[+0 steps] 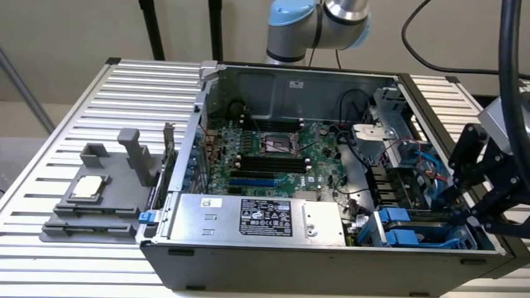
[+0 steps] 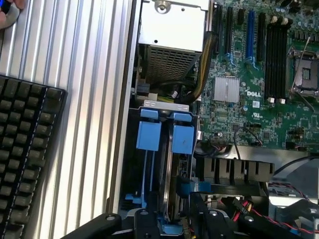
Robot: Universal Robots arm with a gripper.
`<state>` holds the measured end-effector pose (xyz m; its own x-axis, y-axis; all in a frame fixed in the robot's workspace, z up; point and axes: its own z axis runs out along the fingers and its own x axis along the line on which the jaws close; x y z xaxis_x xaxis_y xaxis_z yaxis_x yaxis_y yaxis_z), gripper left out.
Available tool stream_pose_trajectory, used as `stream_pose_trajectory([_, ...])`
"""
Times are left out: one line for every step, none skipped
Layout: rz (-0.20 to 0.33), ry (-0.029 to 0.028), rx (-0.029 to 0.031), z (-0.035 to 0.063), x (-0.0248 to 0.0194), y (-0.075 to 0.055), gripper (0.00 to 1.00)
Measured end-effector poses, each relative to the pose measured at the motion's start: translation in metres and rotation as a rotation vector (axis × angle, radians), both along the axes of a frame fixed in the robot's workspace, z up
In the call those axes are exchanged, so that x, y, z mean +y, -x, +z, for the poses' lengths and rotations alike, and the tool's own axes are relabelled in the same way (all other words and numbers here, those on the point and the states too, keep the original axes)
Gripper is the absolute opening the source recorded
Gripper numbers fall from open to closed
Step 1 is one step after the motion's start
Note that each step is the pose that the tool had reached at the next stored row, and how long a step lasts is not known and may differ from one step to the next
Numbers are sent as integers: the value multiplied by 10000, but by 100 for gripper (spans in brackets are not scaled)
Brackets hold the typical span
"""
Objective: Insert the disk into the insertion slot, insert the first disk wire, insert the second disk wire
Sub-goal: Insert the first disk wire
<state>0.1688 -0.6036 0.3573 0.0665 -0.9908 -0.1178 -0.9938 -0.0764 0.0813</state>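
Observation:
The insertion slot (image 2: 172, 117) is a bay of the grey drive cage (image 1: 414, 231) in the open computer case, marked by two blue tabs (image 2: 183, 138). The disk (image 2: 168, 189) shows edge-on as a grey strip with a blue carrier piece (image 2: 192, 186), standing inside the bay under the tab nearer the motherboard. The neighbouring bay (image 2: 134, 174) is dark, with thin blue rails. My black gripper (image 2: 177, 224) (image 1: 480, 214) hovers over the cage's outer end. Its fingers (image 2: 214, 221) stand part open on either side of the disk's end, and a gap shows beside the disk.
A silver power supply (image 1: 257, 217) with a black label lies beside the cage. The motherboard (image 1: 273, 155) fills the case floor. Red and black wires (image 2: 244, 206) and a blue cable (image 1: 426, 164) run near the cage. A grey fixture (image 1: 99, 198) sits on the slatted table, and a black keyboard (image 2: 25, 149).

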Motion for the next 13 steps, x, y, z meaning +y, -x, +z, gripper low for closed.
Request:
stream_pose_trajectory([9, -70, 0, -1, -2, -5, 39])
stream_pose_trajectory([22, -139, 0, -3, -4, -7, 39])
stream_pose_trajectory([41, -207, 0, -8, -5, -10, 39])
stream_pose_trajectory([66, -268, 0, -12, -6, -14, 39])
stream_pose_trajectory([96, -314, 0, -18, -6, -19, 39])
stream_pose_trajectory([127, -352, 0, -23, -7, -25, 39])
stream_pose_trajectory([159, -376, 0, -27, -7, -32, 39])
stream_pose_trajectory([194, -395, 1, -32, -7, -38, 39])
stream_pose_trajectory([232, -416, 2, -38, -7, -44, 39])
stream_pose_trajectory([270, -432, 3, -42, -7, -50, 39])
stream_pose_trajectory([312, -444, 3, -47, -7, -56, 39])
stream_pose_trajectory([358, -455, 4, -53, -7, -62, 39])
stream_pose_trajectory([397, -461, 4, -57, -7, -68, 39])
